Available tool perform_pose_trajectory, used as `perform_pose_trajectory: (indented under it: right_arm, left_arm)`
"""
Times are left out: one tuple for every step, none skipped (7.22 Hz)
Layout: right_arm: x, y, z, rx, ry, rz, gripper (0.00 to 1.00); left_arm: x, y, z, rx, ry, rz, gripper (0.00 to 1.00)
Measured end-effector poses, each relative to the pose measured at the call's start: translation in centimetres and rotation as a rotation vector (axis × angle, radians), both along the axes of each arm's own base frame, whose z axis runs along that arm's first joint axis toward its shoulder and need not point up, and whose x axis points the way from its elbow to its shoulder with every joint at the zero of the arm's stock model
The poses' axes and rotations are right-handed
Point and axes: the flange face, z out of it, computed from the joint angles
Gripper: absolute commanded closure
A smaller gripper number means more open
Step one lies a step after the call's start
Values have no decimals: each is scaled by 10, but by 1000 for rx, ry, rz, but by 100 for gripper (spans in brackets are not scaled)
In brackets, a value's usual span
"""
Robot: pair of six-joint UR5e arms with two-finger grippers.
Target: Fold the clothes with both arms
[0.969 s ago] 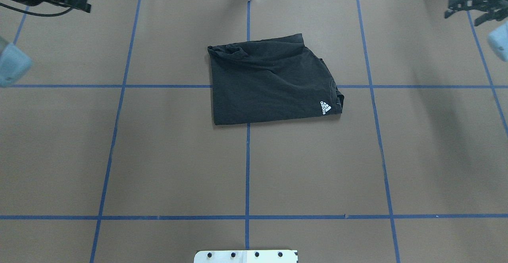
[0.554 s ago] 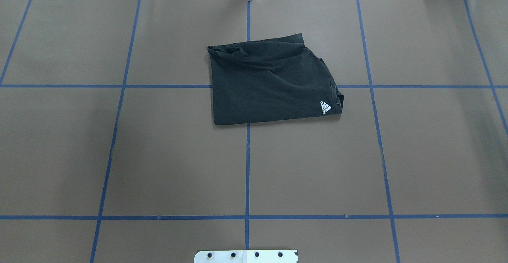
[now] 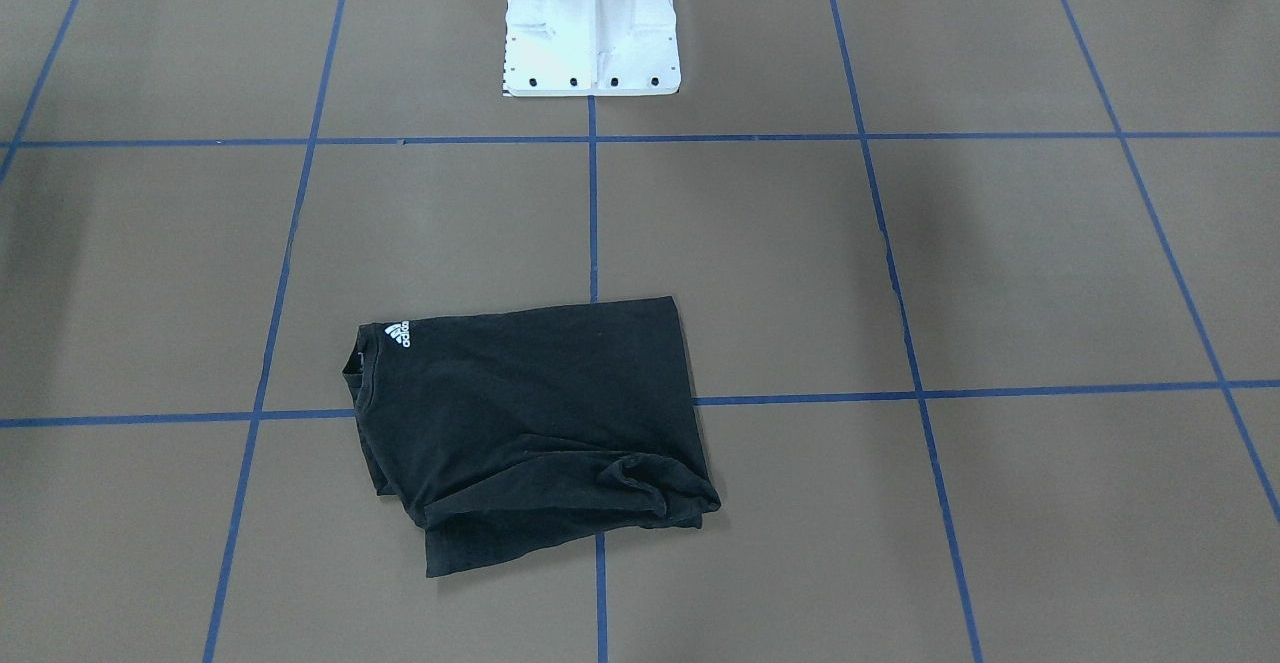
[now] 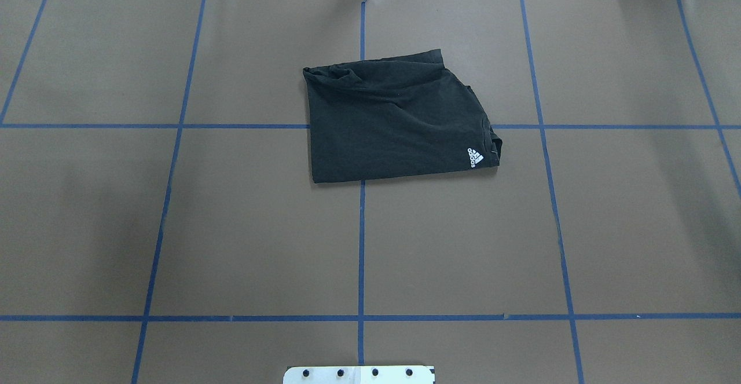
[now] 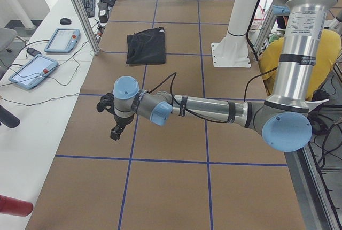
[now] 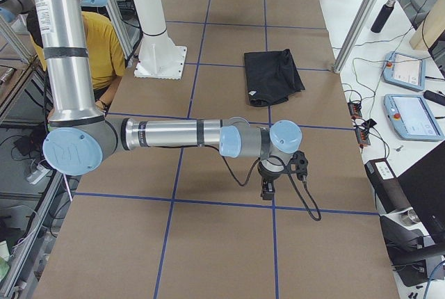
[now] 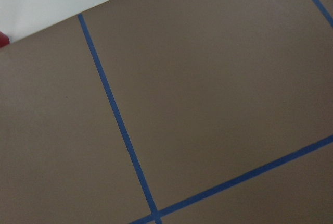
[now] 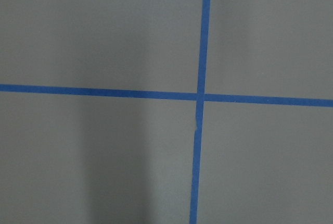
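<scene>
The black T-shirt (image 4: 393, 123) lies folded into a rough rectangle at the table's far middle, with a small white logo (image 4: 474, 157) at its right near corner. It also shows in the front-facing view (image 3: 530, 423) and both side views (image 5: 145, 47) (image 6: 272, 76). Its front print is hidden. No arm touches it. My left gripper (image 5: 115, 128) hangs over the table's left end, far from the shirt. My right gripper (image 6: 268, 188) hangs over the right end. Both show only in side views, and both are open.
The white base pedestal (image 3: 590, 23) stands at the robot's side of the table (image 4: 173, 227), which is brown paper with blue tape lines. Control tablets (image 5: 61, 40) (image 6: 410, 115) and cables lie on the side benches. A person in yellow (image 6: 104, 49) sits behind the robot.
Both arms have drawn out of the overhead view past the far left and far right corners. The shirt has not moved.
</scene>
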Motion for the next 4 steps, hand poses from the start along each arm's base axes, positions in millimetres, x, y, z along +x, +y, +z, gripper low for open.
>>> perform_pose_trajectory:
  right_arm:
    - [-1,4,-8,-5,8,-8,0]
    - [-1,8,-13,-3,10,-10,0]
    - [-1,9,-18,8,13,-12,0]
    - [-2,10,-25,26,17,-16,0]
  left_arm:
    - [0,7,9,-16,1,5,1]
    - [0,12,8,-15,1,7,1]
    - [0,16,6,-13,3,6,1]
    - [0,17,6,-18,3,4,1]
